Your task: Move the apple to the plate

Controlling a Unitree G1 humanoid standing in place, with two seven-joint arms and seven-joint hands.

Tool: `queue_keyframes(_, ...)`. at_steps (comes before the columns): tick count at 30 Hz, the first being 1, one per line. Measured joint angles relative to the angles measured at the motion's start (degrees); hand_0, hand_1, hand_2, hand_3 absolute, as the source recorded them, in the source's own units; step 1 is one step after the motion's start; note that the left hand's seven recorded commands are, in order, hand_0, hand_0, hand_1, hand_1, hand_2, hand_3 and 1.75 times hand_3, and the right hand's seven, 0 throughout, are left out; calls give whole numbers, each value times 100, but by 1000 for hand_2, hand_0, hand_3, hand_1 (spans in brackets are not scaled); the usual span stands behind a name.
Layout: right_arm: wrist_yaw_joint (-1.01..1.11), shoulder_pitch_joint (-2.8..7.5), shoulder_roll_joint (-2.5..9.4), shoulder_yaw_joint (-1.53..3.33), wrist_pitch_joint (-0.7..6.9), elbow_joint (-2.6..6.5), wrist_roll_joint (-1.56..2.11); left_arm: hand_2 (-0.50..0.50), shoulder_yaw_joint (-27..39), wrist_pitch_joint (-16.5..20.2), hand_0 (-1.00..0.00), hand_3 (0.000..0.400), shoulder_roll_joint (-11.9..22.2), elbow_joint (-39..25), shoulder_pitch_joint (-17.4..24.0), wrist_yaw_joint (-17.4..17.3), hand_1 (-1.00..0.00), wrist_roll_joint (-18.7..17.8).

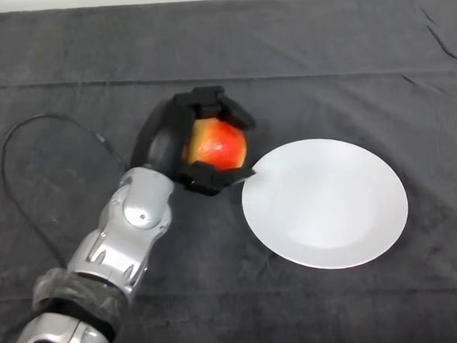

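A red and yellow apple (217, 145) sits inside my left hand (167, 140), whose black fingers curl over its top while the thumb wraps under it. The hand and apple are just left of a round white plate (325, 202), with the thumb tip reaching the plate's upper-left rim. Nothing lies on the plate. Whether the apple rests on the cloth or is lifted off it cannot be told.
The dark cloth (323, 63) covers the whole table, with a fold line running across the far part. My silver-grey forearm (130, 229) comes in from the lower left.
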Motion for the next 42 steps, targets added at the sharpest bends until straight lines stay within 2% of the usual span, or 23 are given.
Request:
queue_keyframes(11, 0, 0, 0, -1, 0, 0, 1, 0, -785, -170, -1000, 400, -367, 708, -468, 96, -1000, -482)
queue_keyframes(21, 0, 0, 0, -2, 0, 0, 1, 0, -1568, -225, -1000, 400, -637, 1045, -551, 104, -1000, -1047)
queue_keyframes(32, 0, 0, 0, -3, 0, 0, 1, 0, -2382, -311, -1000, 400, -642, 1053, -790, 133, -1000, -1742)
queue_keyframes(36, 0, 0, 0, -3, 0, 0, 1, 0, -2644, -359, -1000, 400, -636, 1053, -790, 131, -1000, -1871)
queue_keyframes(38, 0, 0, 0, -3, 0, 0, 1, -37, -2741, -397, -1000, 400, -639, 1053, -790, 128, -925, -1881)
queue_keyframes(42, 0, 0, 0, -3, 0, 0, 1, -18, -2922, -406, -1000, 400, -636, 1054, -790, 125, -965, -2018)
